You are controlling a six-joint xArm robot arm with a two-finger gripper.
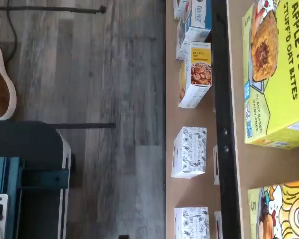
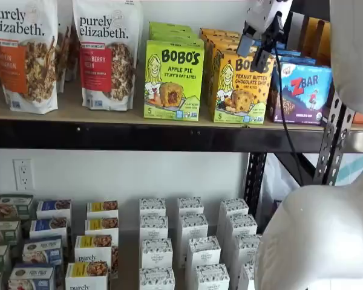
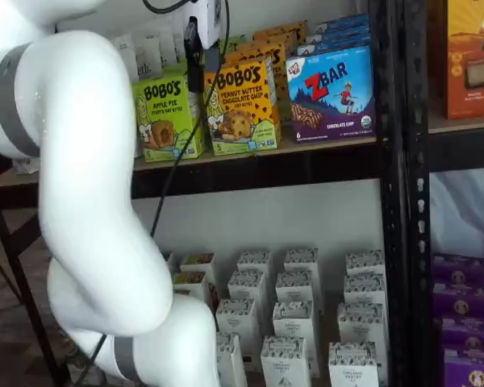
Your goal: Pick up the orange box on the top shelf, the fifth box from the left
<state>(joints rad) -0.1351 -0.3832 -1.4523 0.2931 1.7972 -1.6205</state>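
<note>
Tool (image 2: 258, 43) — hanging in front of the top shelf (image 2: 127, 134), black fingers parted wide, gripping nothing. Orange box (image 2: 241, 87) — standing upright just below and behind the tool, its upper front partly covered by it, between the green Apple Pie carton (image 2: 173, 80) and ZBar box (image 2: 302, 92). Likely handling as light, stiff cardboard, crushable; best pinching the narrow side faces.
</note>
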